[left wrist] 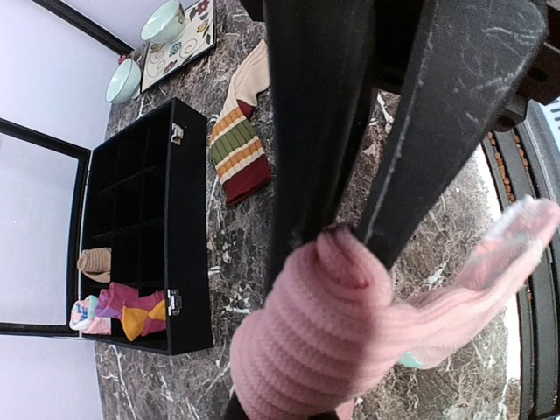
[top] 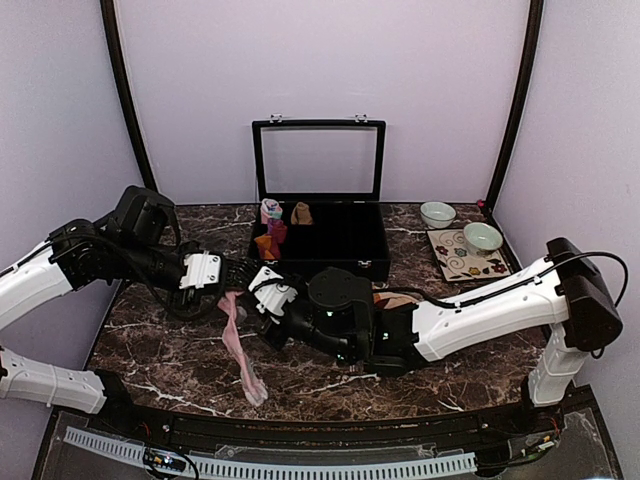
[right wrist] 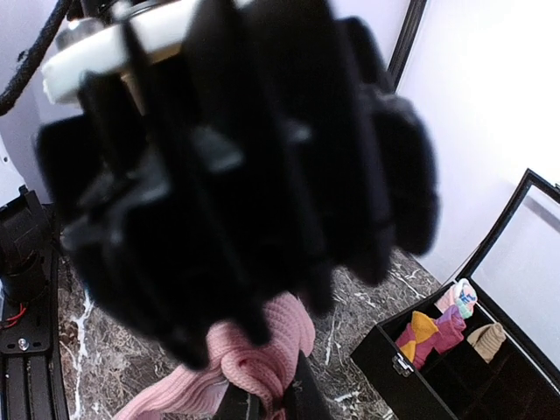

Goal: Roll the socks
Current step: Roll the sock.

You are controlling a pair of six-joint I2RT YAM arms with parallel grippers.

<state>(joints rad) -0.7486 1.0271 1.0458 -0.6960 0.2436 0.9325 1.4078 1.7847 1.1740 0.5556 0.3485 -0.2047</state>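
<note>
The long pink ribbed sock hangs by its bunched end from the left gripper, whose black fingers are clamped on the fabric. The rest of the sock trails down onto the dark marble table. The right gripper sits just beside that bunch, jaws apart; whether it has caught any fabric I cannot tell. The red, brown and cream striped sock lies flat near the black compartment box. To roll well, I would hold the bunch tight, turn it evenly over the loose length, and avoid tugging the tail sideways
</note>
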